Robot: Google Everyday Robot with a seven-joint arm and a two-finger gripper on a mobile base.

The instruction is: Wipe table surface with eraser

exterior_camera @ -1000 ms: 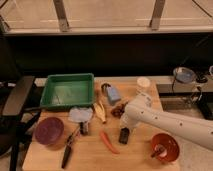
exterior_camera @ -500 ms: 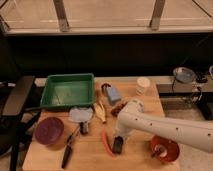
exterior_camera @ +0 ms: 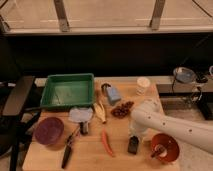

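Eraser [exterior_camera: 133,145] was found near the table surface's [exterior_camera: 90,156] front edge, hemmed between carrot [exterior_camera: 107,143] and orange bowl [exterior_camera: 165,148]. Gripper [exterior_camera: 135,134] was positioned directly over it, its grip not discernible.

The gripper [exterior_camera: 134,134] sits directly above the eraser [exterior_camera: 133,146] and is largely masked by the arm [exterior_camera: 170,125]. The eraser's upper end is covered by the gripper. The arm is cut off by the right edge. The table [exterior_camera: 90,150] is cut off at the bottom edge. The contents of the orange bowl [exterior_camera: 174,152] cannot be resolved. The dark cluster [exterior_camera: 122,109] is too blurred to be identified.
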